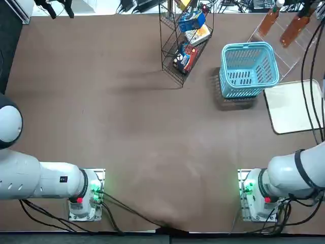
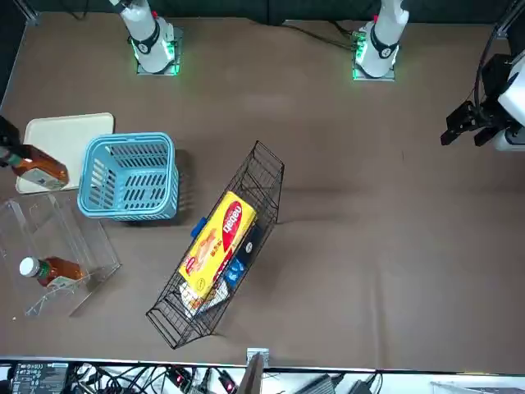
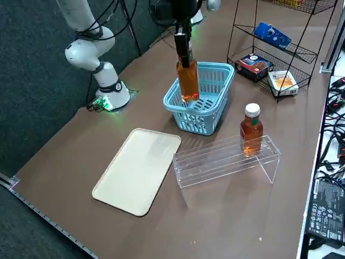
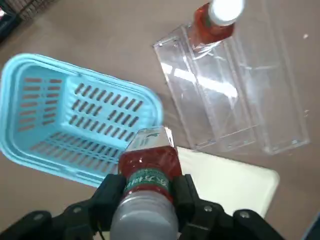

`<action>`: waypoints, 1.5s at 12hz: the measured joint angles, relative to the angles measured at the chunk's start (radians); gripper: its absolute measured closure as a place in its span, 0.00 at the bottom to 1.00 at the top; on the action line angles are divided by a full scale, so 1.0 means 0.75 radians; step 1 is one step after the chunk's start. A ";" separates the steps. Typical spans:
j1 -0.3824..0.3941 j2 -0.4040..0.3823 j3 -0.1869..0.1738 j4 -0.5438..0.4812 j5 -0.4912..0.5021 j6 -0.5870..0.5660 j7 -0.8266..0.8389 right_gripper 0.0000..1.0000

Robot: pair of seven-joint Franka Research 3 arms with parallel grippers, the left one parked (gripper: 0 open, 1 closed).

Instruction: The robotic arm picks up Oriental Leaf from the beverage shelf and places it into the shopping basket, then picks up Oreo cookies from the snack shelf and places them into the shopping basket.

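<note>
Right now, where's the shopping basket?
In the right side view, the shopping basket stands between the black wire rack and the cream tray, just beyond the clear rack.

My pincer (image 4: 152, 200) is black, with round silvery screws set into the dark linkages on either side of it. Behind it, my glossy white arm (image 1: 292, 175) has rounded segments, a dark band round one and loose black cables (image 1: 284, 216).
</note>
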 joint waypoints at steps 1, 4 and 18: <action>0.033 -0.024 0.001 -0.033 0.000 -0.001 0.079 0.45; 0.128 -0.117 0.005 -0.166 0.000 0.007 0.293 0.45; 0.222 -0.355 0.004 -0.980 -0.001 0.698 0.553 0.45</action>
